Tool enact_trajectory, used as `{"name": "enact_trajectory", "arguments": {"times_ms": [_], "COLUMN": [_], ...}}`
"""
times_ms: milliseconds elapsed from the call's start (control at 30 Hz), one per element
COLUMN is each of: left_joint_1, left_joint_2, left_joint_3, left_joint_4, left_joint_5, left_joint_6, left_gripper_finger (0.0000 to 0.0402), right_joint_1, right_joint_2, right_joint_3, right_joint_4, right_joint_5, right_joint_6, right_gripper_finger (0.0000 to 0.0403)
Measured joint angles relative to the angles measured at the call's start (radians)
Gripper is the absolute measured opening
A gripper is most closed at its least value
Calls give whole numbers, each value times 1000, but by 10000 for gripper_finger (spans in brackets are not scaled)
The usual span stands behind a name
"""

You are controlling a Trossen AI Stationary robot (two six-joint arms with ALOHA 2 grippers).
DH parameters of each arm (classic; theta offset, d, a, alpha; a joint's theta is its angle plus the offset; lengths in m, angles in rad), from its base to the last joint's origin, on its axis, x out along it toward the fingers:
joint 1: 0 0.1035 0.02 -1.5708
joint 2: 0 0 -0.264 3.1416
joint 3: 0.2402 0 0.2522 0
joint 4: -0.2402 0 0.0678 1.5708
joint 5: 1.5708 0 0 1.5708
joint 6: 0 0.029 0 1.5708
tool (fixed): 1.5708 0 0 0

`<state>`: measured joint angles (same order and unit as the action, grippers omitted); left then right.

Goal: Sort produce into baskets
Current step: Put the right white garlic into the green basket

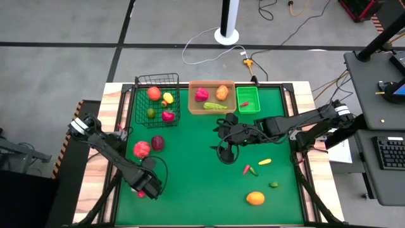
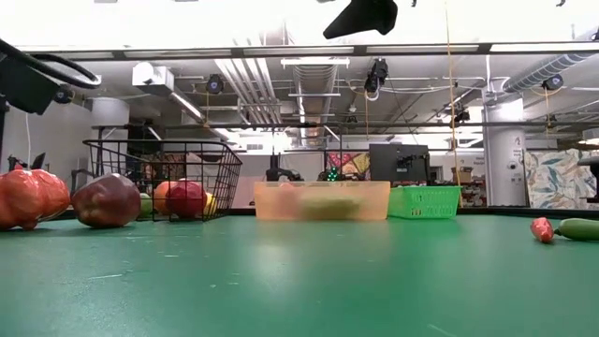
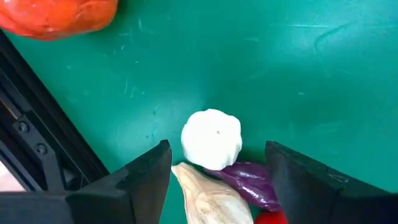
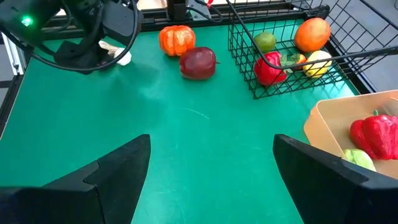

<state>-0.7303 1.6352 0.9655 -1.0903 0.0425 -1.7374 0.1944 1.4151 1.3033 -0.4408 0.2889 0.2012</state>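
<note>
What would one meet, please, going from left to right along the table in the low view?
Orange-red fruit → dark red fruit → black wire basket → tan tray → green bin → small red piece → green cucumber.

My table's top is a matt green mat, faintly scuffed, edged in pale bare wood at the frame's left. The basket at upper left is thin black wire mesh. Beside it the tray looks like translucent tan plastic, and the small bin bright green plastic lattice. Between my left fingers, matt black plastic, lies a smooth white garlic bulb.
</note>
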Motion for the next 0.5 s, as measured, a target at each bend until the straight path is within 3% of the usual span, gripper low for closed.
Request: {"name": "enact_trajectory", "arguments": {"times_ms": [500], "left_joint_1": [-1], "left_joint_2": [0], "left_joint_3": [-52], "left_joint_4": [79], "left_joint_5": [1], "left_joint_6": [-5], "left_gripper_finger": [233], "right_joint_1": [0], "right_joint_2": [0], "right_joint_3": [0], "right_joint_4": [0], "right_joint_5": [0], "right_joint_6": [1], "right_gripper_finger": [327]}}
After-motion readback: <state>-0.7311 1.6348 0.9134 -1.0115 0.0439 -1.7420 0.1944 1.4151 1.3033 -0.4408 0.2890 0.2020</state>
